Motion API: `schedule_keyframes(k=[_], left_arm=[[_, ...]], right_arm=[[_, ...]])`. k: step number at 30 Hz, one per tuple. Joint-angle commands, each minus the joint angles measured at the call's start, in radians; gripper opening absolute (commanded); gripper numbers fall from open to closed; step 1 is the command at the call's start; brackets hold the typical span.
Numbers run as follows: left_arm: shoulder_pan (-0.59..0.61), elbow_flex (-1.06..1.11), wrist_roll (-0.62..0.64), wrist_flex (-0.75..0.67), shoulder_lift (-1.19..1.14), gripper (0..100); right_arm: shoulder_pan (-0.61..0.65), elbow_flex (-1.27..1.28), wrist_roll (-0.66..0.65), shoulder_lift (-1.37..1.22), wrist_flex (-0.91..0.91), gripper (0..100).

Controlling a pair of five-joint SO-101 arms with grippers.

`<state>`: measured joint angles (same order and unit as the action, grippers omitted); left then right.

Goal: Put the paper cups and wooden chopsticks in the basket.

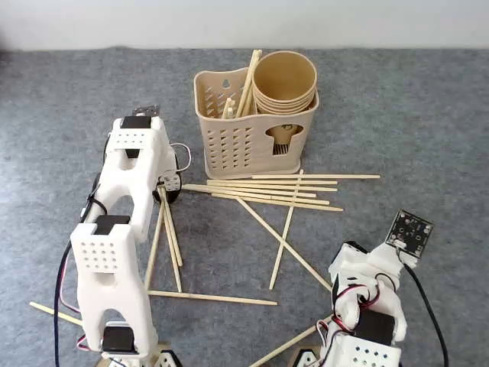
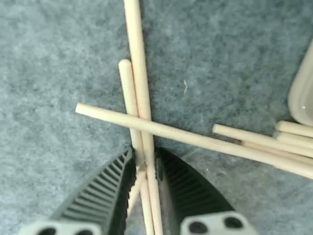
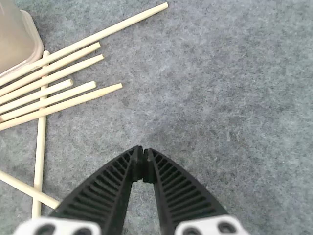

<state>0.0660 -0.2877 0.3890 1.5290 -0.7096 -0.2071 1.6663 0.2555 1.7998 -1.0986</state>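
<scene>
Now | left pincer point(image 2: 145, 164) | chopsticks point(image 2: 136, 58) pinched between its jaws

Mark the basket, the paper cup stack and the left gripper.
basket point(image 1: 244, 149): high view, perforated front wall.
paper cup stack point(image 1: 284, 75): high view, inside of the top cup.
left gripper point(image 2: 145, 164): left wrist view, midway between fingertips, closed on chopsticks point(image 2: 139, 73).

Our left claw point(image 2: 145, 165) hung low toward the counter's left edge, pinching wooden chopsticks point(image 2: 139, 73); our right claw point(image 3: 143, 164) sat folded at the near edge, jaws together.
</scene>
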Motion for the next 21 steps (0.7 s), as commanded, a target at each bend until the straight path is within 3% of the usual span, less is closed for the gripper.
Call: schedule_keyframes(k=[1, 10, 21], left_arm=[[0.008, -0.001, -0.011, 0.012, 0.003, 1], [0.008, 0.001, -0.014, 0.097, 0.21, 1], [0.008, 0.004, -0.014, 0.097, 0.433, 1]], right_arm=[[-0.007, 0.015, 0.005, 0.015, 0.001, 0.9], [-0.007, 0.015, 0.005, 0.015, 0.001, 0.9], [-0.007, 0.015, 0.005, 0.015, -0.001, 0.9]])
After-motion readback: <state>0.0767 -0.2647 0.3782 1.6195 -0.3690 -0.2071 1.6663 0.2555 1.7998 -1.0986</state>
